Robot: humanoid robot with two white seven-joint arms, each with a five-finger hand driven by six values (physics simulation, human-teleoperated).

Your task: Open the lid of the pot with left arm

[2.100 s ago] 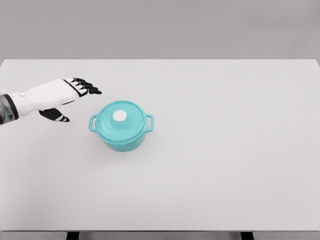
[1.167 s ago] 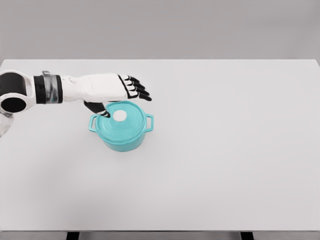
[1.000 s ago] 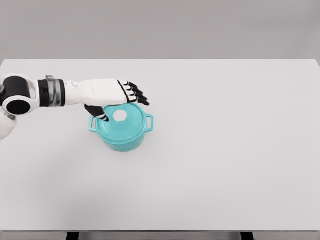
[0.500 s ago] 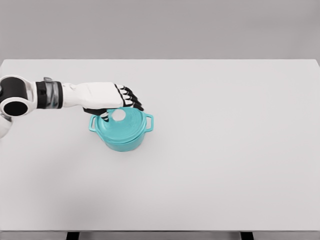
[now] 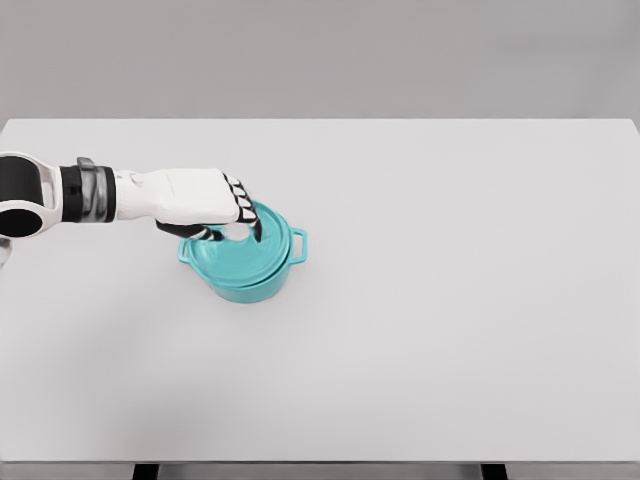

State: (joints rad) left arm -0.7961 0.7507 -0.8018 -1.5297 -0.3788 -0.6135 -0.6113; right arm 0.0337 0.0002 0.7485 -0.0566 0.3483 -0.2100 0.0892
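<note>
One teal pot, one lid; the left hand seemingly clasps its partly hidden knob.

No readable text, label, brand, number or sign showing anywhere.
</note>
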